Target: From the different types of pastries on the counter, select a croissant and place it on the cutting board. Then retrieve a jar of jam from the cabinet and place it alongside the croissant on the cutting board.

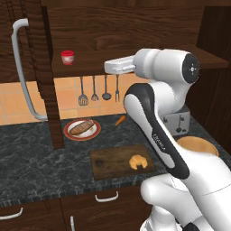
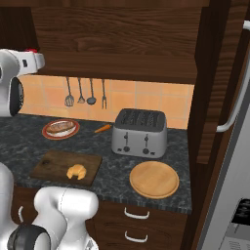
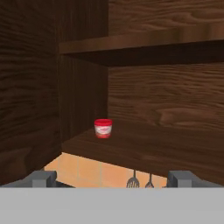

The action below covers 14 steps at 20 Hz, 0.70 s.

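Observation:
The jar of jam (image 1: 67,57), red-lidded with a pale band, stands on the cabinet shelf (image 1: 90,67) near its left wall; the hand view shows the jar (image 3: 103,128) ahead at mid-distance. My gripper (image 1: 107,67) hovers at shelf height to the jar's right, open and empty, its fingertips (image 3: 43,178) spread wide at the view's bottom. The golden croissant (image 1: 138,161) lies on the right part of the dark cutting board (image 1: 110,158) on the counter (image 1: 36,158). From the right side, the croissant (image 2: 76,171) rests on the board (image 2: 53,163).
A brown loaf roll (image 1: 81,127) lies on a red-rimmed plate, with a thin orange stick (image 1: 120,120) to its right. The open cabinet door (image 1: 47,67) with its curved grey handle (image 1: 20,67) hangs left. A toaster (image 2: 140,132), a round wooden disc (image 2: 154,178) and hanging utensils (image 1: 94,90) are nearby.

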Available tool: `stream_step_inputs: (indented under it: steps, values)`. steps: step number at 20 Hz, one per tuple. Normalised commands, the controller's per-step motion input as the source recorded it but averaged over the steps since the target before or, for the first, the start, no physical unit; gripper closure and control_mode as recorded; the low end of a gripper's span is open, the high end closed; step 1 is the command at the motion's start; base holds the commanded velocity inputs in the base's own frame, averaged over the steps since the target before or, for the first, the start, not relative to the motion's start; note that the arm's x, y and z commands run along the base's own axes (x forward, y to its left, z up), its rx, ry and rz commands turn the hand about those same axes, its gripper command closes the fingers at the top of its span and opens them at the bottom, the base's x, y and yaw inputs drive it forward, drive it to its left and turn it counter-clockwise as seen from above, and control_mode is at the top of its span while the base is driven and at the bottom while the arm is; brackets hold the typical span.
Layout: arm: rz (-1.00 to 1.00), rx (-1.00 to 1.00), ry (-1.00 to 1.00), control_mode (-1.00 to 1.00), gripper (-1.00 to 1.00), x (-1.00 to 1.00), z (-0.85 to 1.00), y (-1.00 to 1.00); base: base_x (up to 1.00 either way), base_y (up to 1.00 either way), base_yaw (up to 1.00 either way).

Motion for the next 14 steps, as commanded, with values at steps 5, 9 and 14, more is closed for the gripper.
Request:
stream_step_inputs:
  steps: [5,9,14]
  values:
    - [0.0,0.0,0.03,-1.0,-1.0,0.3,-0.01,0.3,0.0,0.0,0.0]
    - [0.0,0.0,0.03,-1.0,-1.0,0.28,-0.07,0.22,0.0,0.0,0.0]
    - [0.0,0.0,0.01,-1.0,-1.0,0.22,-0.1,0.06,0.0,0.0,0.0]
